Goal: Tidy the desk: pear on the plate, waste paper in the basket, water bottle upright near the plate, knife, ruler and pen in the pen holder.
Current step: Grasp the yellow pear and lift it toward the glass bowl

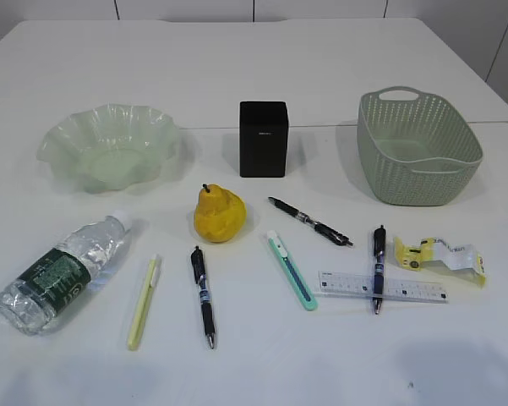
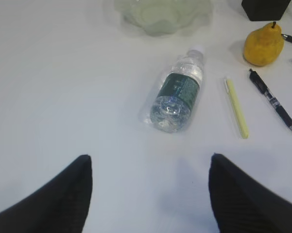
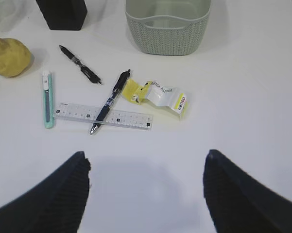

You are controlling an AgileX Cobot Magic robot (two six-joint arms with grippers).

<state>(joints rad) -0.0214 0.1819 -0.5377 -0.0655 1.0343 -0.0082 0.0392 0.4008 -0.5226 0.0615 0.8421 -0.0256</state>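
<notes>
A yellow pear (image 1: pixel 219 214) stands mid-table, in front of the black pen holder (image 1: pixel 263 139). The pale green wavy plate (image 1: pixel 107 145) is at the back left. The water bottle (image 1: pixel 63 272) lies on its side at the front left. A mint utility knife (image 1: pixel 292 270), a clear ruler (image 1: pixel 382 287) with a pen (image 1: pixel 378 267) across it, two more dark pens (image 1: pixel 309 221) (image 1: pixel 204 296) and a yellow-green pen (image 1: pixel 144 302) lie in front. Crumpled yellow-white waste paper (image 1: pixel 440 258) lies at the right, in front of the green basket (image 1: pixel 417 147). My left gripper (image 2: pixel 149 160) and right gripper (image 3: pixel 146 158) are open and empty above bare table.
The white table's back edge runs behind the plate and basket, with a second white tabletop (image 1: pixel 237 51) beyond. The grippers do not show in the exterior view.
</notes>
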